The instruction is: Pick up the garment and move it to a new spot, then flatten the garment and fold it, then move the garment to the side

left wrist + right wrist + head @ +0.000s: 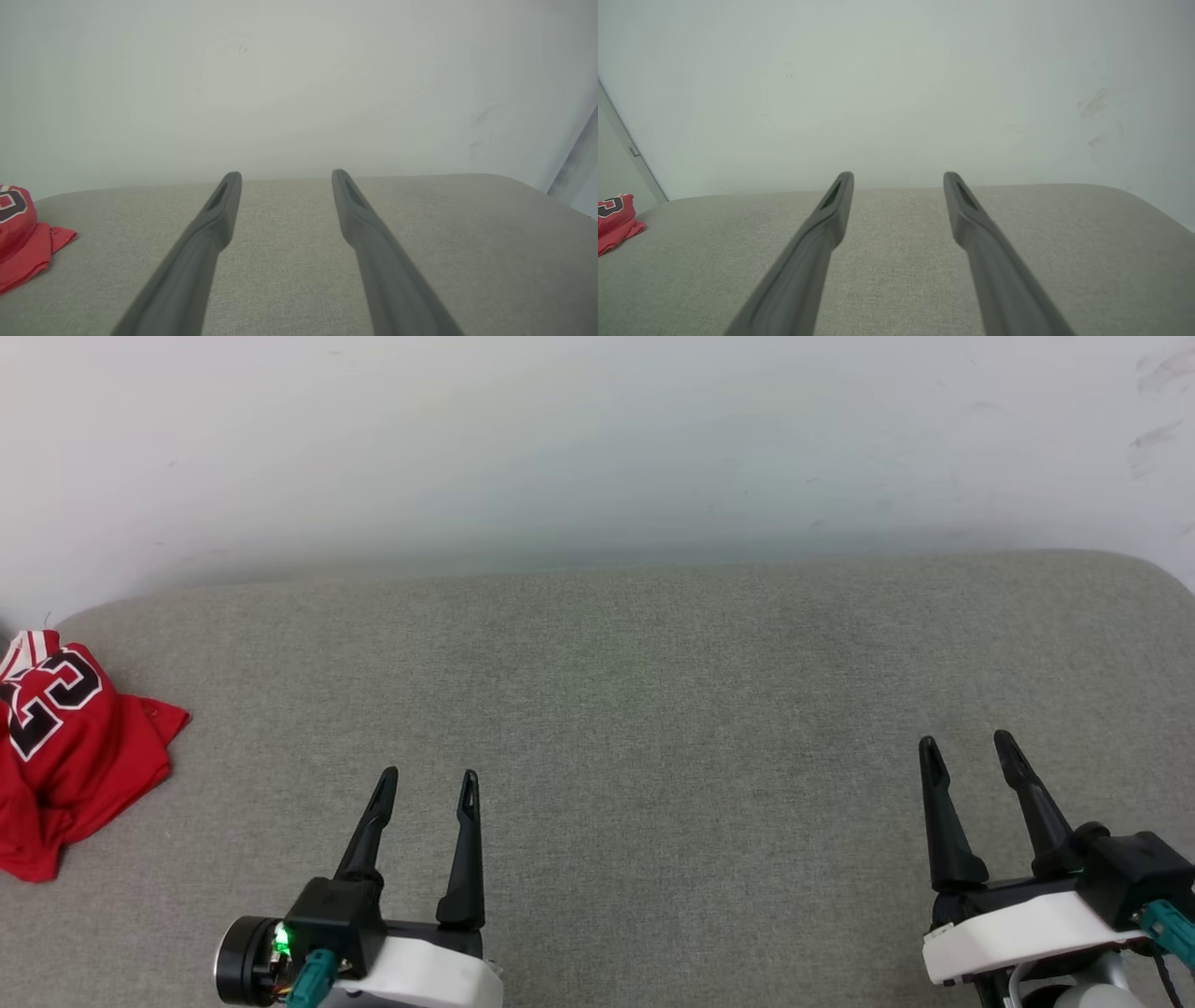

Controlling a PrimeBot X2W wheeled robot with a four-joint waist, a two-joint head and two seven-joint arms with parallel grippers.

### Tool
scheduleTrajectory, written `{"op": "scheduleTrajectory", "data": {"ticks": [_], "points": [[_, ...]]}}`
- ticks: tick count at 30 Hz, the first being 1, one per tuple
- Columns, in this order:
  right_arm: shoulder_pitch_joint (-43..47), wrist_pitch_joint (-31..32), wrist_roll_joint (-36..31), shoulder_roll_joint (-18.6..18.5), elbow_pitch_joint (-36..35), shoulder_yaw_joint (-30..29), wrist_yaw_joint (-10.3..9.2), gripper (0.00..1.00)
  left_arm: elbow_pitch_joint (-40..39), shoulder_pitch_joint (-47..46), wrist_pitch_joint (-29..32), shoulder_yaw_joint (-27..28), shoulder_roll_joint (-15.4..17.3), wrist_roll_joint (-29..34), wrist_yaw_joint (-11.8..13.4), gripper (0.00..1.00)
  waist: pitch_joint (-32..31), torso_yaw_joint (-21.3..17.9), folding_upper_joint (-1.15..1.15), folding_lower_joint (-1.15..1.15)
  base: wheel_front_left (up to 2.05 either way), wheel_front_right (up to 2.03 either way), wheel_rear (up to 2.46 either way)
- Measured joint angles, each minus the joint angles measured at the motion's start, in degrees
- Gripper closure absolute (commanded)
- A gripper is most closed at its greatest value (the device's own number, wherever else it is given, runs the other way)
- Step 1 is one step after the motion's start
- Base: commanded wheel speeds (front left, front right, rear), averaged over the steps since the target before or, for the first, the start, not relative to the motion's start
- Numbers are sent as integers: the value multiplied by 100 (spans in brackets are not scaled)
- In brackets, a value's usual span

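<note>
My left fingers (464, 859) are standing spread wide, pinching nothing and touching nothing, hanging over the grey padded bench (653, 709) with their tips pointing toward the white wall (597, 448). My right fingers (943, 821) are doing the same well off to the right, spread just as wide and empty. Looking outward from the left pair, the garment (75, 756) is lying crumpled in a red heap at the far left of the bench, well apart from both pairs. Its black, white-edged "23" is facing up, a loose red flap is trailing toward the middle, and part of it is running past the head view's edge. I am judging the first pick-up to be the step in hand, not yet begun. To do it well, I am planning to send the left fingers, the nearer pair, across with the gap left wide. They should come down over a raised fold of the heap, not the thin flap, and press lightly into the padding so that cloth is sitting between them before they close. The heap is lying near the bench's rounded corner, so I am thinking of lifting straight up first, then carrying it to the bare middle, with the right fingers waiting there to help flatten it.
</note>
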Motion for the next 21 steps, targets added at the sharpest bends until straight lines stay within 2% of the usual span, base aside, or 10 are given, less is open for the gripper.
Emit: {"op": "scheduleTrajectory", "data": {"ticks": [6,8,13,21], "points": [[7,-75,-288,-1,-5,29,0,0,13,-7,-78,-168,62,114,293,0,3,-10,0,0,0,0,0],[11,-100,-323,-1,-13,43,0,0,-1,-2,-100,-91,0,53,285,0,4,-9,0,0,0,0,0],[79,-154,-393,-1,24,131,8,0,51,130,-156,171,-154,21,-76,0,-1,-10,0,0,0,0,0],[96,-249,-55,-2,123,37,8,0,237,331,-252,803,-576,166,-961,0,-7,-15,0,0,0,0,0]]}}
